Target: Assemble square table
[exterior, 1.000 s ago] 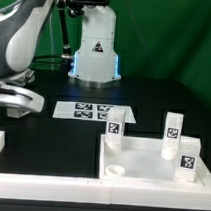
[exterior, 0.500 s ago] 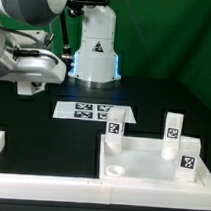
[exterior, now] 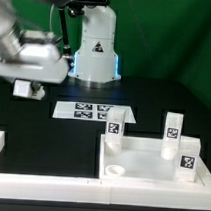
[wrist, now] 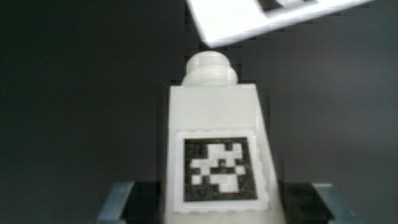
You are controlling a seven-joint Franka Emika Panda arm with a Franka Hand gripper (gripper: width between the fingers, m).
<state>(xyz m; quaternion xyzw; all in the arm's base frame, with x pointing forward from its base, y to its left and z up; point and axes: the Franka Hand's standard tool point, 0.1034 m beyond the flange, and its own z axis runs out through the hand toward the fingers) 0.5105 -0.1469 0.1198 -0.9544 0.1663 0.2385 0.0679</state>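
Gripping leg block (wrist: 217, 140) lengthwise, gripper (wrist: 217, 200) clenched on tagged end; peg pointing away.

Black table (exterior: 52, 131), marker board (exterior: 93, 111), tabletop slab (exterior: 141, 155)

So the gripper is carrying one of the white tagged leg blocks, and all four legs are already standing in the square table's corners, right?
Not quite. The gripper does carry a leg block, as the wrist view shows. But the exterior view shows only three legs standing on the square table; the near corner socket on that view's left is still empty.
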